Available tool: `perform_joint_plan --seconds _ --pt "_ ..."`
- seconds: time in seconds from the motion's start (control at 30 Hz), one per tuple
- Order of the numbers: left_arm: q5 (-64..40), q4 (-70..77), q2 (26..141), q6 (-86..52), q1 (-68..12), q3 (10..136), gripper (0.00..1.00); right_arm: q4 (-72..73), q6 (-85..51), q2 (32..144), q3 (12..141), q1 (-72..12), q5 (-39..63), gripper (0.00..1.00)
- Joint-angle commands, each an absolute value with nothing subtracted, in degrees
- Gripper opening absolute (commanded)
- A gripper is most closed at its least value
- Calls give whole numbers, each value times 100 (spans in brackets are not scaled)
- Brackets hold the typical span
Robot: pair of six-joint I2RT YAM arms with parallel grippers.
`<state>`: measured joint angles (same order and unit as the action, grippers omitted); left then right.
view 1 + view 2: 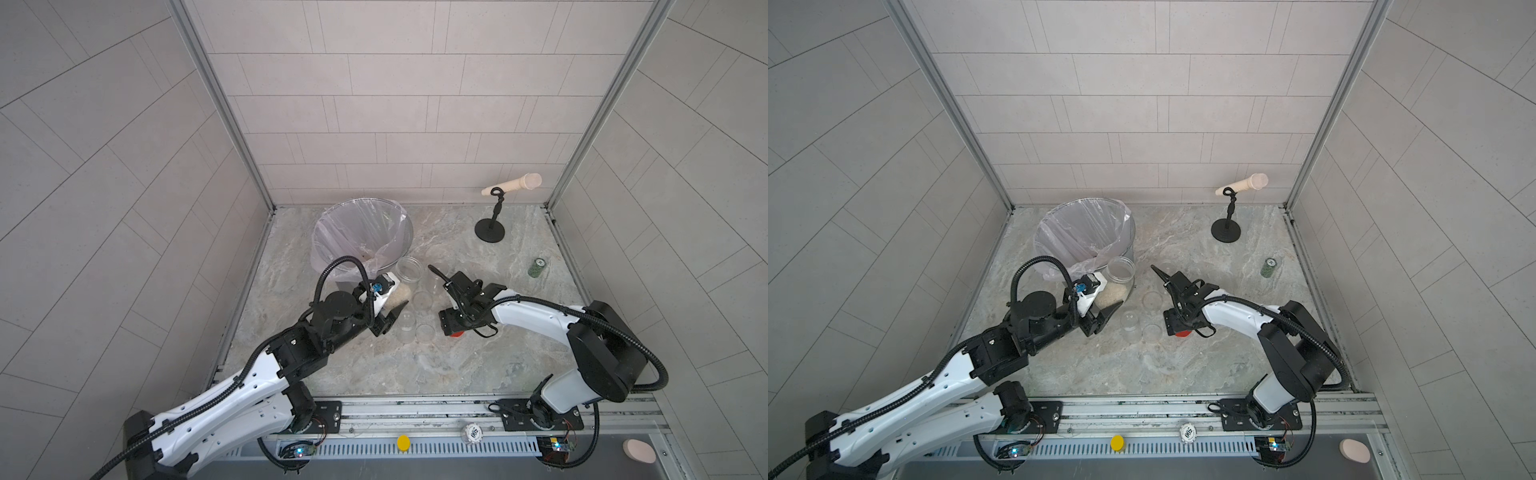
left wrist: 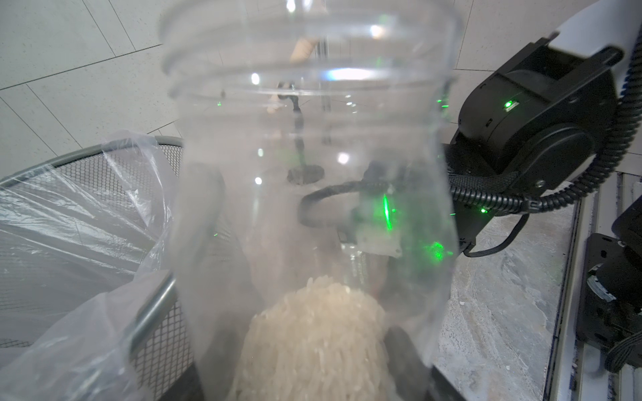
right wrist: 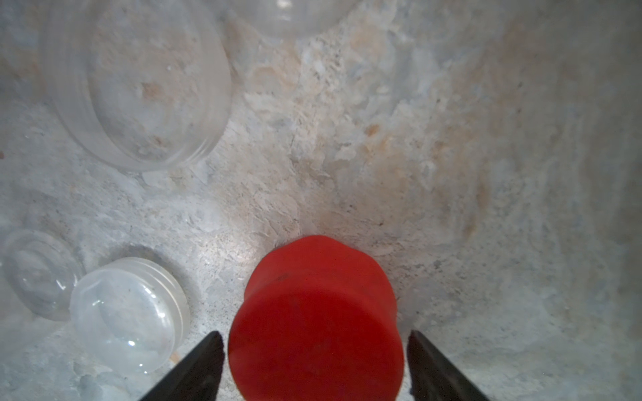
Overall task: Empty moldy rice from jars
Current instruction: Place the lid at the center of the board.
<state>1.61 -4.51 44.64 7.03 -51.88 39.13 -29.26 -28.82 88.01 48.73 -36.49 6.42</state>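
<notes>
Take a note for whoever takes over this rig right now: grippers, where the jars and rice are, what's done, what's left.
Left gripper: shut on the open jar, held next to the bin; the moldy rice sits at its bottom, not yet poured.
Right gripper: open, fingers either side of the red lid on the table, not touching it.
Done: all lids are off; the clear jars on the table look empty, with the clear lids nearby.
Left: tip the held jar's rice into the bin.
</notes>
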Motion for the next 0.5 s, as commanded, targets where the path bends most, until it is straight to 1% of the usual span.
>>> perform_joint_plan --seconds 0.0,0.23,0.47 --pt "189 -143 4412 685 -5180 3963 0 -3082 -2980 8608 4993 -3686 549 100" --pt "280 -185 4338 681 -5180 3981 0 -3502 -2962 8170 5226 -3705 358 100" --pt "352 -266 4242 642 -5178 4067 0 -4557 -2681 7452 5775 -3706 482 100"
